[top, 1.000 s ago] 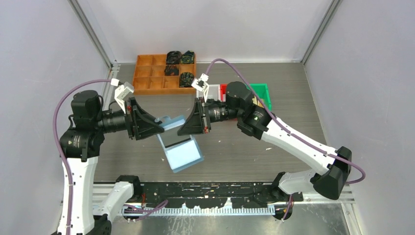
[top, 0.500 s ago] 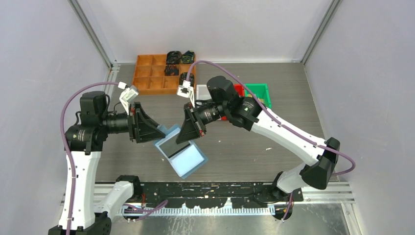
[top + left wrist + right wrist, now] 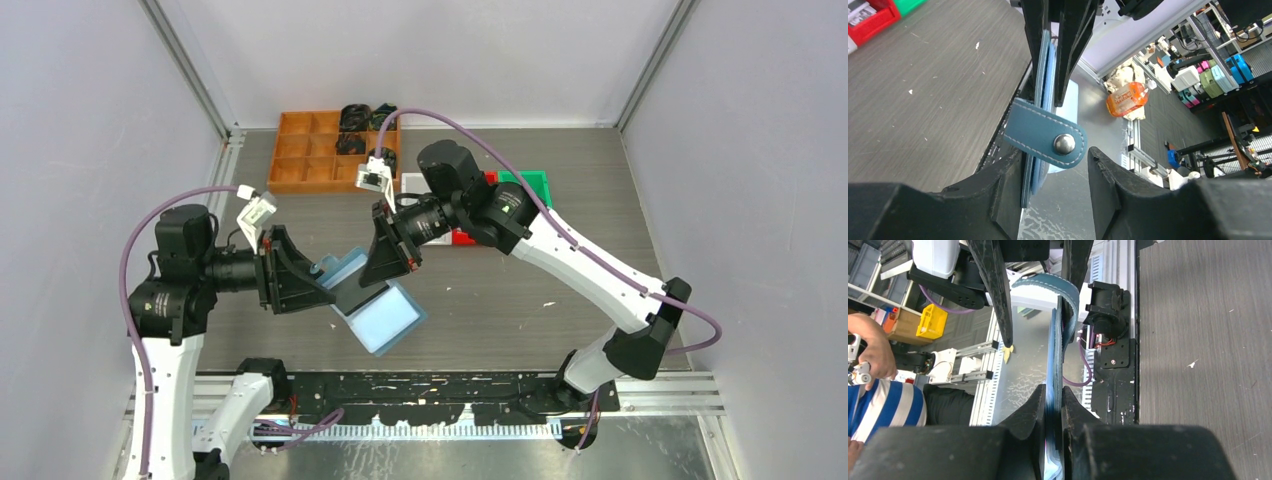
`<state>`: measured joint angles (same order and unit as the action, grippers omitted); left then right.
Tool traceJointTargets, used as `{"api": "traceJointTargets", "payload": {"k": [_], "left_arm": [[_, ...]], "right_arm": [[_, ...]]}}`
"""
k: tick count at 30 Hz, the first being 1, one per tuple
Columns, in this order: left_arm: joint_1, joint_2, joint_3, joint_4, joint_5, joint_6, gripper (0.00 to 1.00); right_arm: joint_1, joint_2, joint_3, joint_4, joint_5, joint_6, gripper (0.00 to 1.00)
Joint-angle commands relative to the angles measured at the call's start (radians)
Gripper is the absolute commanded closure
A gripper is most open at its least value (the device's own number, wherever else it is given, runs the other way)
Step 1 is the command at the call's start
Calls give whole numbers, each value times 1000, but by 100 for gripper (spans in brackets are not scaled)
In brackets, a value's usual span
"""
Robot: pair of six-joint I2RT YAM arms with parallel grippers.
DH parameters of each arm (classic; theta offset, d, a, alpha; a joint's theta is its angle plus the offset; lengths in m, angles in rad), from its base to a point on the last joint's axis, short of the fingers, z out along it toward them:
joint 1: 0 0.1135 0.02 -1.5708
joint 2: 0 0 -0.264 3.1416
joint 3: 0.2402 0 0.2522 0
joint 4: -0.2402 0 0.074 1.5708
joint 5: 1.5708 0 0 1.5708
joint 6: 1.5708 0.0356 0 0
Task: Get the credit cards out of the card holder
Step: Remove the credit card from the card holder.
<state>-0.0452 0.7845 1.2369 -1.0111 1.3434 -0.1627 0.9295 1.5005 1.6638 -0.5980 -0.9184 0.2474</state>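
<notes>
Holding the card holder (image 3: 388, 320) in mid-air above the desk (image 3: 520, 300), between both arms.

The right fingers (image 3: 1033, 410) are pinched tight on one edge of the light blue wallet. The left fingers (image 3: 1005, 190) stand apart around the opposite edge. The wallet's snap tab (image 3: 1045, 137) lies across the gap between them, and the wallet itself sits close against one finger.

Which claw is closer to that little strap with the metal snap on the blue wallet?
Left. The strap sits inside the open left gripper; the right gripper clamps the card holder at its opposite edge.
</notes>
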Motion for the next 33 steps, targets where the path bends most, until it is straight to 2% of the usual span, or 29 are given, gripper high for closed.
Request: {"api": "traceJointTargets", "payload": {"k": [1,5,12,18,22,25,27,29,33], "left_arm": [[-4,-23,-20,25,42,-35,52],[-4,-17,-22,55,27,-57,55],[-2,-14,-61,169,-12,-133,70],[-3,-15,-73,215,-41,-163,89],[-3,-14,-84,256,-92,-196,100],[-3,-20,-115,347,-147,-259,100],[-3,-23,-132,375,-217,-278,100],[-2,-21,-138,379,-325,-276,100],[-2,-16,-141,392,-509,-277,100]], "right_arm": [[-2,6,80,-11,5,-40,99],[5,33,104,-5,-12,-34,99],[22,52,114,-5,-22,-44,99],[22,57,113,35,-21,-15,99],[22,54,83,137,-22,63,83],[1,32,35,233,14,149,59],[-40,1,-12,307,83,223,49],[-102,-57,-71,406,190,337,44],[-202,-193,-211,521,391,469,42]]}}
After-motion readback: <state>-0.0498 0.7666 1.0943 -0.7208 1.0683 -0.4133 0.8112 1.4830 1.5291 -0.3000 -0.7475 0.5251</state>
